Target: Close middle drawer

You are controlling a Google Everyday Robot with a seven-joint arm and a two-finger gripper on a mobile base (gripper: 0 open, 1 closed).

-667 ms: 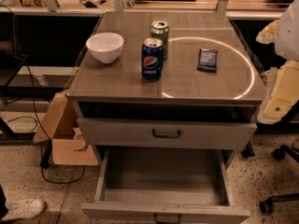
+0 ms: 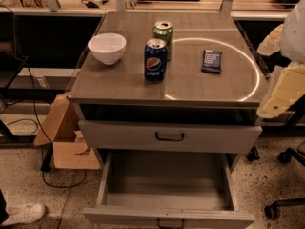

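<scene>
The middle drawer (image 2: 167, 217) is pulled far out at the bottom of the view. Its low front panel carries a small dark loop handle (image 2: 170, 223), and its long grey tray (image 2: 167, 178) looks empty. Above it, a drawer with a taller front panel (image 2: 119, 136) and a dark handle (image 2: 169, 136) sits nearly shut under the cabinet top. My gripper (image 2: 282, 95), pale and yellowish, hangs at the right edge beside the cabinet's top right corner. It is well above and to the right of the open drawer and touches nothing.
On the cabinet top (image 2: 119, 80) stand a white bowl (image 2: 107, 47), a blue Pepsi can (image 2: 155, 59), a green can (image 2: 163, 32) and a dark packet (image 2: 211, 61). A cardboard box (image 2: 66, 137) lies on the floor at left. A chair base (image 2: 286, 202) is at right. A shoe (image 2: 24, 213) is at bottom left.
</scene>
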